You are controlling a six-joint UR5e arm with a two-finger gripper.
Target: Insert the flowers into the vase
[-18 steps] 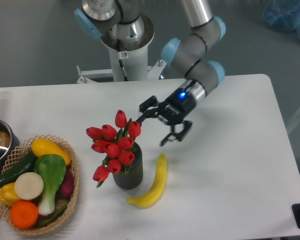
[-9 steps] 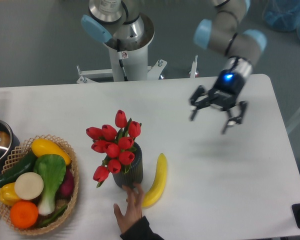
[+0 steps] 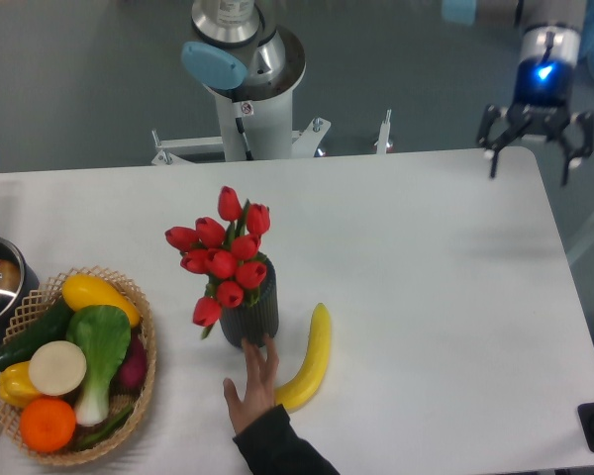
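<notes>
A white table (image 3: 426,297) fills the view under a grey floor, with the robot's gripper (image 3: 535,139) hanging empty and spread wide above the far right corner, well apart from everything. Left of centre, the flowers (image 3: 223,259) stand in the vase (image 3: 252,319), so the task looks done. A person's hand (image 3: 252,386) touches the vase base, pushing it toward the far side, just beside a banana (image 3: 307,358).

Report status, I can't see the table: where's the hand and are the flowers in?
Hand open, empty, over far right corner. Flowers standing in vase. Person's hand touching vase base, beside banana.
</notes>
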